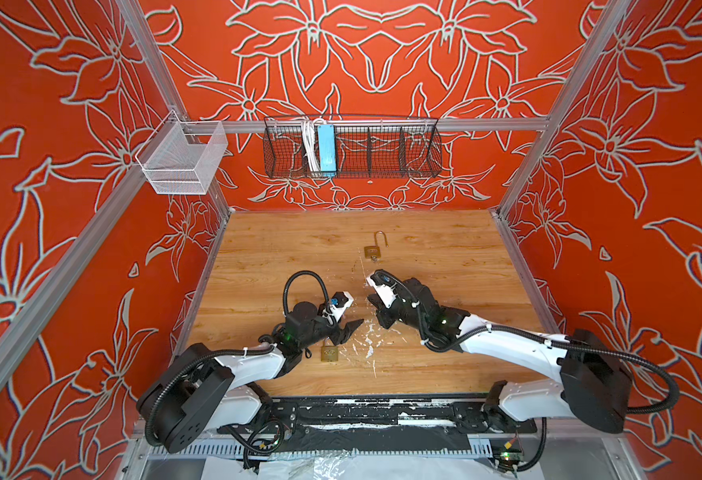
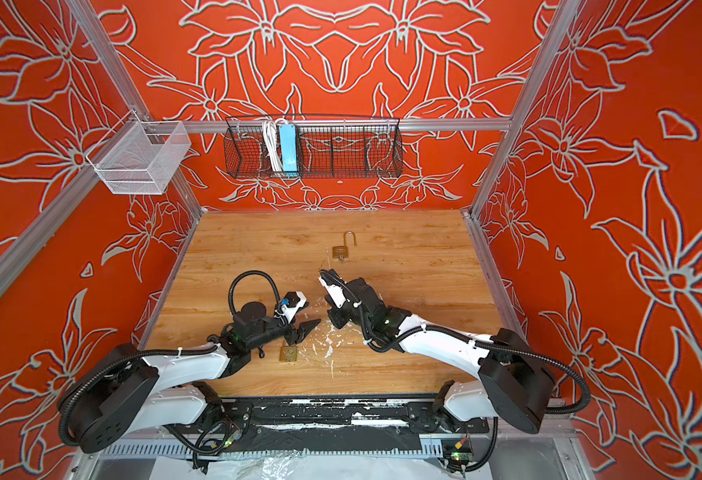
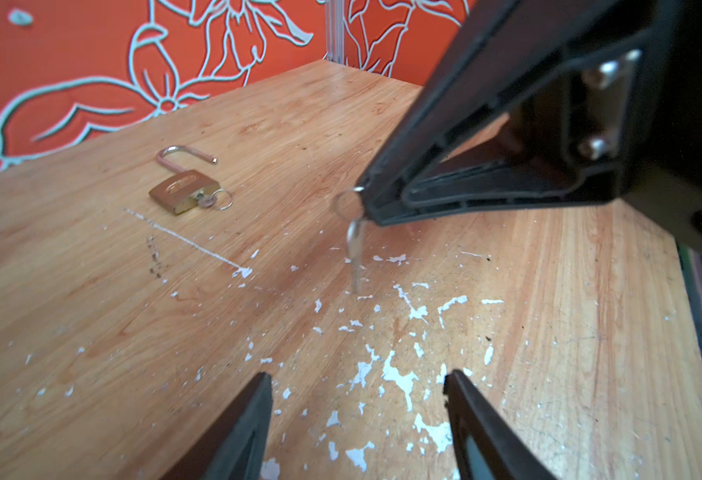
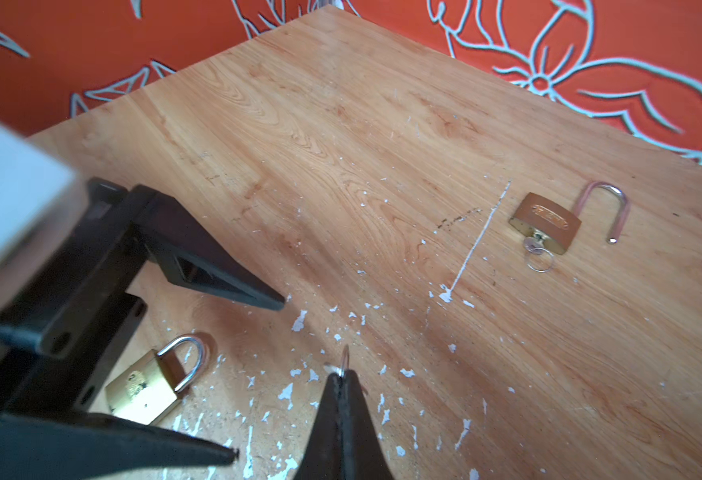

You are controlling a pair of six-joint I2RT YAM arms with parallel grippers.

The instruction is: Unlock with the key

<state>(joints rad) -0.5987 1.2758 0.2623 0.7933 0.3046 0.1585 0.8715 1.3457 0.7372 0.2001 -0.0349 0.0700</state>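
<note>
R fingers (image 3: 386, 208) pinch ring of key (image 3: 355, 253), so blade hangs down, free to aim. L fingers (image 3: 249, 419) wide; shut padlock (image 4: 143, 388) beside their base; key prob. next grip.

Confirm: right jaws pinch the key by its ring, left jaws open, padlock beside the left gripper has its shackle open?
No: the padlock beside the left gripper is locked shut, per the right wrist view. Only the far padlock is open. The right gripper does pinch the key by its ring; left jaws open.
</note>
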